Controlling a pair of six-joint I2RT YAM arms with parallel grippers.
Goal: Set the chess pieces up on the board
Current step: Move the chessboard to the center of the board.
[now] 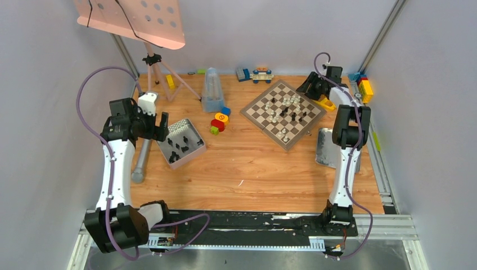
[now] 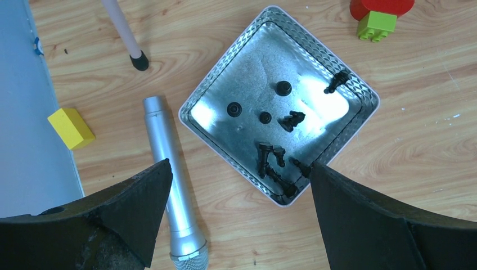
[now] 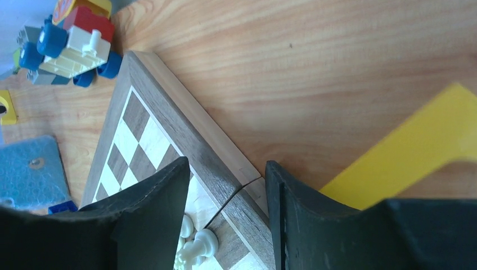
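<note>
The wooden chessboard (image 1: 283,113) lies turned like a diamond at the back right, with several black and white chess pieces (image 1: 286,107) on it. My right gripper (image 1: 308,85) is down astride the board's far right edge (image 3: 216,152), open and empty; white pieces (image 3: 198,246) show between its fingers. My left gripper (image 1: 163,126) is open and empty, above the near left edge of a metal tray (image 2: 225,152). The tray holds several black pieces (image 2: 278,160), some near its near corner.
A silver microphone (image 2: 169,185) lies left of the tray. A yellow block (image 2: 70,127) and a stand leg (image 2: 125,35) are nearby. Red and green toy blocks (image 1: 218,124), a metronome (image 1: 212,90), a second metal tray (image 1: 324,147), a yellow piece (image 3: 416,152) and a toy car (image 3: 67,42) surround the board.
</note>
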